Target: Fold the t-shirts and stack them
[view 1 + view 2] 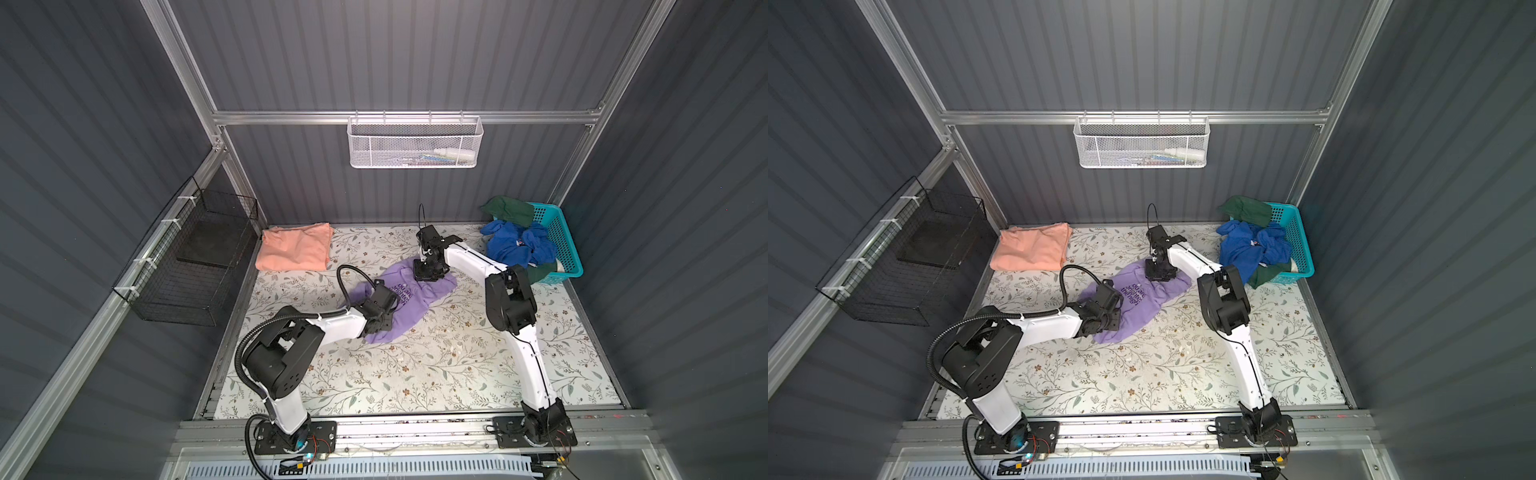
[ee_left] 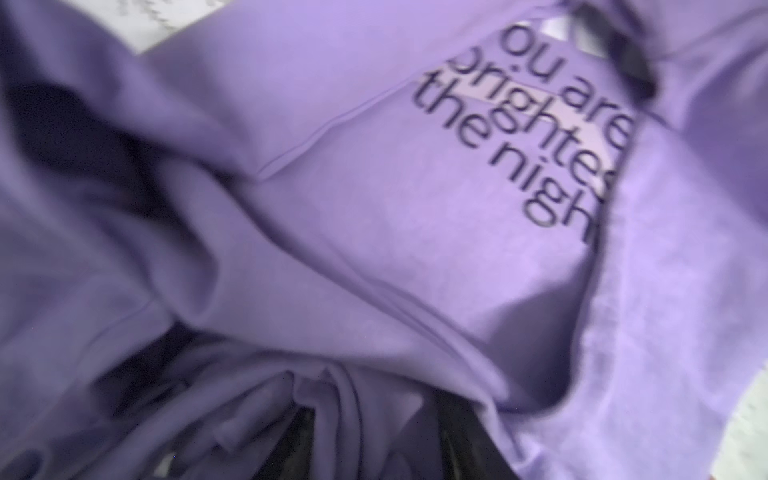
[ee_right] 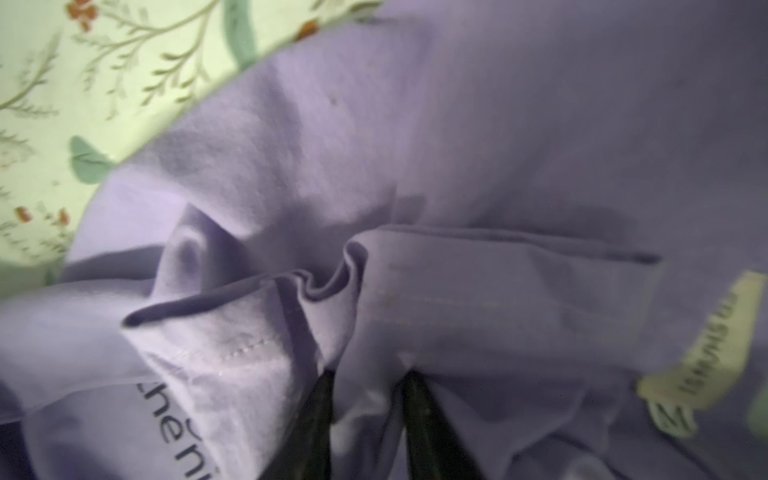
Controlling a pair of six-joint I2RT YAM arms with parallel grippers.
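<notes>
Plainly legible print: dark purple lettering (image 2: 532, 124) on the purple tee (image 1: 411, 311) reads "ou are", "righte", "the nigh" over a pale patch. Folds cut off the line ends.
Print elsewhere: in the right wrist view only "he ni" shows at a creased edge. In both top views the lines are too small to read.
Tag: a pale label (image 3: 706, 345) is sewn at the tee's edge, and its dark writing is too blurred to read.
Purple tee, look: lavender cotton, crumpled and unfolded, with stitched hems and deep folds.
Purple tee, place: mid-tabletop (image 1: 436, 374), between the two arms, lying on the floral cover.
Orange tee (image 1: 295, 247): plain salmon, folded flat in the back left corner, well apart from the purple one (image 1: 1142, 320).
Left pincer (image 2: 380, 432): closing on a bunch of the purple tee at its near left side. The view is blurred, but cloth gathers between the dark fingers (image 2: 299, 436).
Right pincer (image 3: 370, 399): clenched on a hem fold at the tee's far edge, with cloth pinched between both fingers (image 3: 424, 415).
Basket (image 1: 561, 237): turquoise, in the back right corner, with blue and green clothes spilling over its rim.
</notes>
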